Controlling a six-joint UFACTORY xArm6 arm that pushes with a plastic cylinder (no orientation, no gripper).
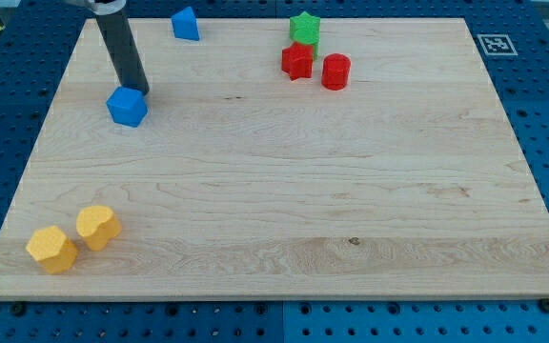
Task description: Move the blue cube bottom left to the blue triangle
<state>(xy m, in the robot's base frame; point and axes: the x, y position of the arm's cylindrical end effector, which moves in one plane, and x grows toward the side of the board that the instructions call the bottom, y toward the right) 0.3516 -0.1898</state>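
The blue cube [127,106] lies on the wooden board near the view's upper left. The blue triangle [186,24] lies at the view's top, up and to the right of the cube. My dark rod comes down from the view's top left, and my tip [139,90] touches the cube's upper right edge. The cube sits down and to the left of the triangle, well apart from it.
A green star block [304,28], a red star block [296,61] and a red cylinder [335,71] cluster at the view's top right of centre. Two orange blocks [50,249] [97,227] sit at the view's bottom left. The board [284,191] lies on a blue pegboard.
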